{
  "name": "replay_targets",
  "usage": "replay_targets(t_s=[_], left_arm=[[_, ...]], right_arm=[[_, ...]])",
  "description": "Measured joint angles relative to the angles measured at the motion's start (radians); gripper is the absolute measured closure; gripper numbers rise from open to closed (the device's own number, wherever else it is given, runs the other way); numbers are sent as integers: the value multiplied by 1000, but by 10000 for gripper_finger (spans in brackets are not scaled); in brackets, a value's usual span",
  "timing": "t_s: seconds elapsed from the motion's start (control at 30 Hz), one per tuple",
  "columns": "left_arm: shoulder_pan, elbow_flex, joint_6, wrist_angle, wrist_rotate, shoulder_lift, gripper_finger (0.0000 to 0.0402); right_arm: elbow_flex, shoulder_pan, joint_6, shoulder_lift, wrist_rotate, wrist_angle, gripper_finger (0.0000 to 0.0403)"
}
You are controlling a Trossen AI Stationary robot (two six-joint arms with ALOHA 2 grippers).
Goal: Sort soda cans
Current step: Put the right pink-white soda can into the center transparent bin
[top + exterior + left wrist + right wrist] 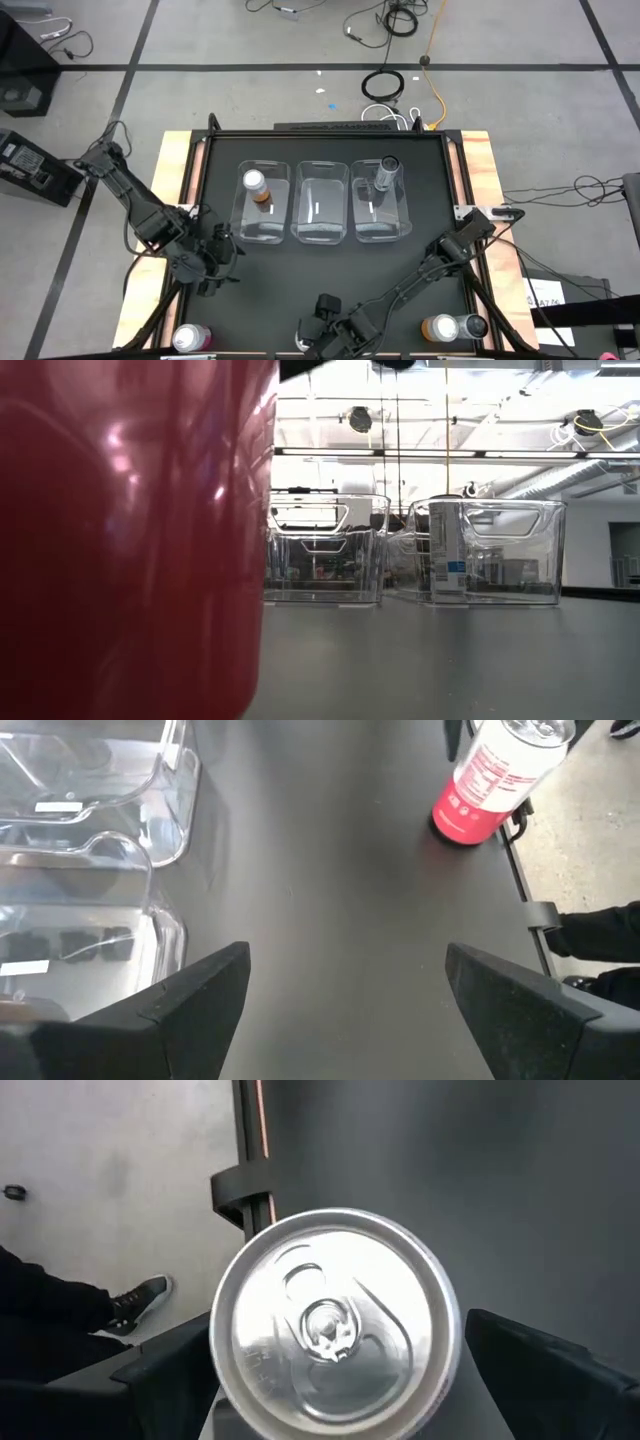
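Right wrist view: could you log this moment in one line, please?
left claw open, empty; right claw open astride upright can; orange can in left bin; silver can in right bin

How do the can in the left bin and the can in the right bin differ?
The left-bin can is orange; the right-bin can is silver. The orange one stands left of centre in the left bin, the silver one about centred in the right bin. Both are upright, silver-topped, each alone in its clear bin.

Grey concrete floor (250, 40) with dark seams and loose cables (395, 20); bright ceiling lights (420, 380) overhead.
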Motion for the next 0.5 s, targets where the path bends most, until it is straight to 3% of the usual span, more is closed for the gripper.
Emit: replay_targets(t_s=[0.3, 0.5], left_arm=[[-22, 0, -2, 2, 0, 0, 56], [-23, 0, -4, 17, 0, 0, 56]], right_arm=[[0, -8, -2, 19, 0, -9, 25], [0, -27, -9, 17, 8, -22, 116]])
